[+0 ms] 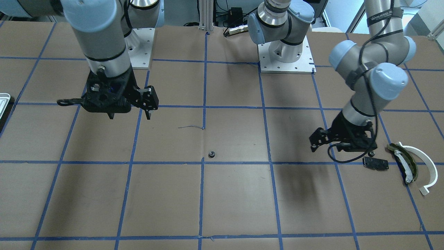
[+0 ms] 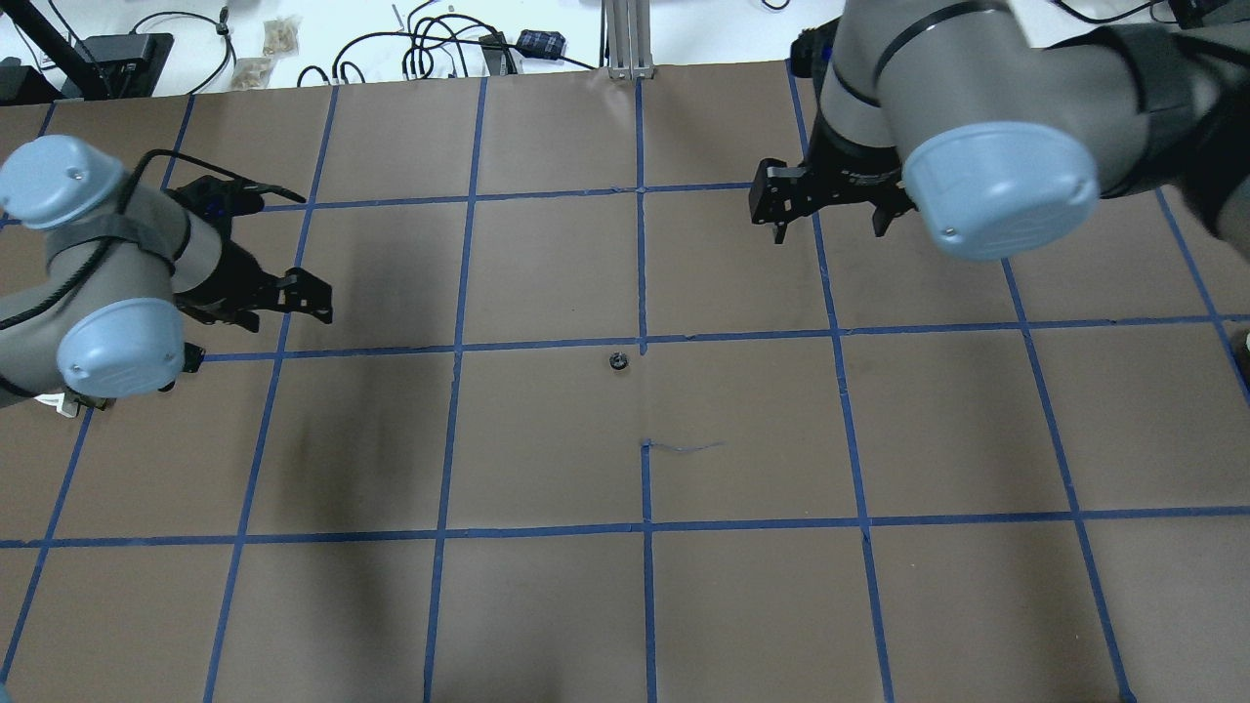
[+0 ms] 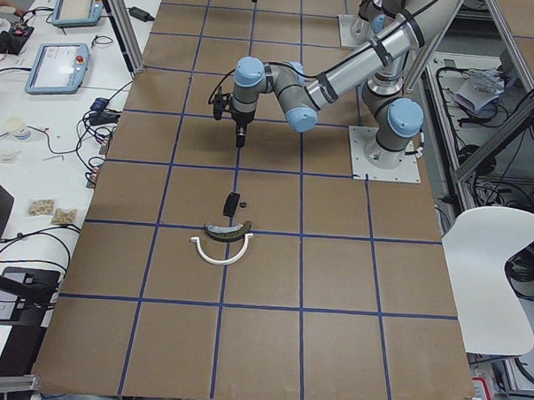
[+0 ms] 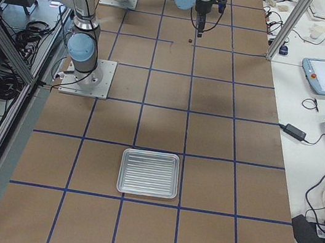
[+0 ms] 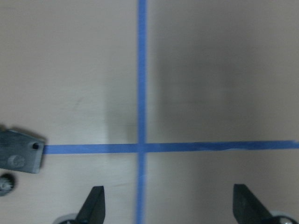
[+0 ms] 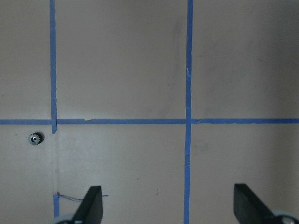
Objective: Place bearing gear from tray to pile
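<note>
Front-facing view: two gears on the counter point(image 1: 242, 208). One gear point(image 1: 210, 154) alone at mid-frame, just above a blue line. A second gear point(image 1: 371, 153) at right, just beside the plate point(image 1: 375, 163). Pile point(image 1: 404, 165) at right: one black plate, one green piece point(image 1: 399, 154), one white arc point(image 1: 432, 172). One tray point(image 1: 3, 100), only a sliver, at the left edge. Left jaws low at right, near the plate; right jaws at upper left.

Overhead view: one gear point(image 2: 617, 361) at centre, between two arms.

Left view: one plate point(image 3: 232, 201) at mid-frame, second gear point(image 3: 246, 202) just beside it, green piece point(image 3: 226, 232) and arc point(image 3: 218, 259) below.

Right view: one tray point(image 4: 149, 173) low in frame, well apart from the gear point(image 4: 190, 40) near the top.

Left wrist view: left jaws wide apart, gripping nothing. Plate point(image 5: 18, 151) at the left edge, second gear point(image 5: 5, 183) just below it.

Right wrist view: right jaws wide apart, gripping nothing. Gear point(image 6: 35, 138) at left, just under a blue line.
</note>
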